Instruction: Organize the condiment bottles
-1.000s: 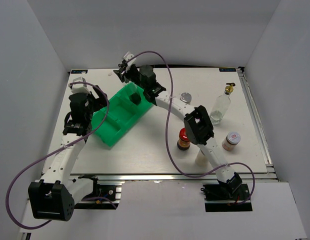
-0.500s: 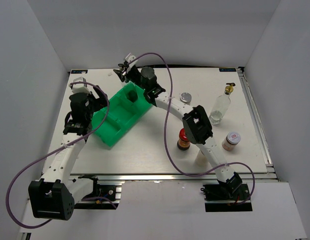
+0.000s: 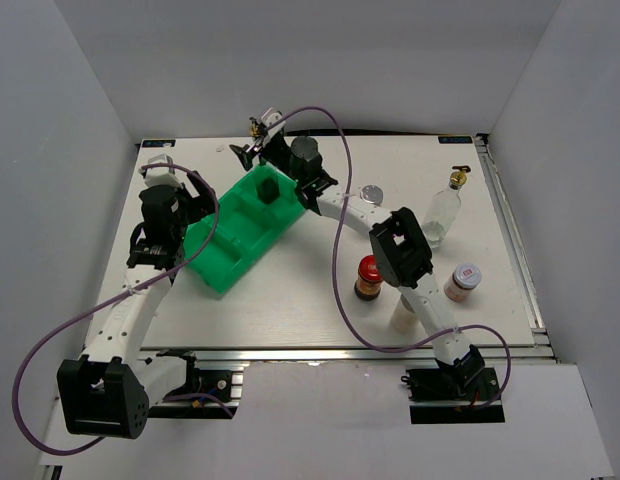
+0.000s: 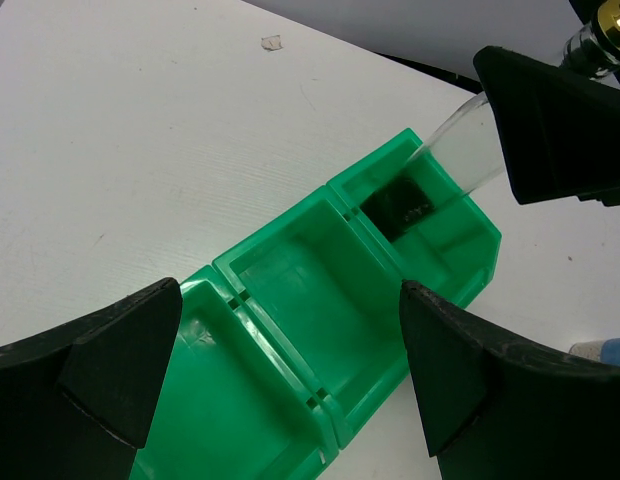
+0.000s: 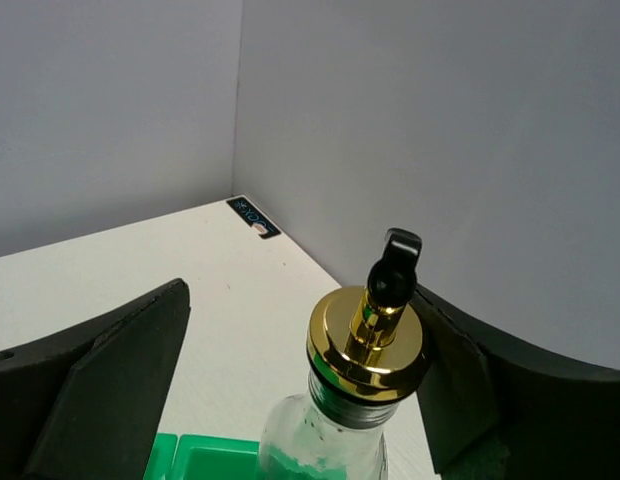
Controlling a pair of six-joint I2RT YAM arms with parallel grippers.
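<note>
White table: placing bottle, tilted, base in tray end cell.
Right gripper flanks neck, clamp open; left gripper spread above tray. Next: right gripper backs away.

Bright, even, diffuse light; white worktop nearly washed out in overhead view. Shadows faint, soft-edged throughout. Left claw fingers dark, blurred at lower corners. Sheen on green tray. Sharp glints on gold pourer of glass bottle.
</note>
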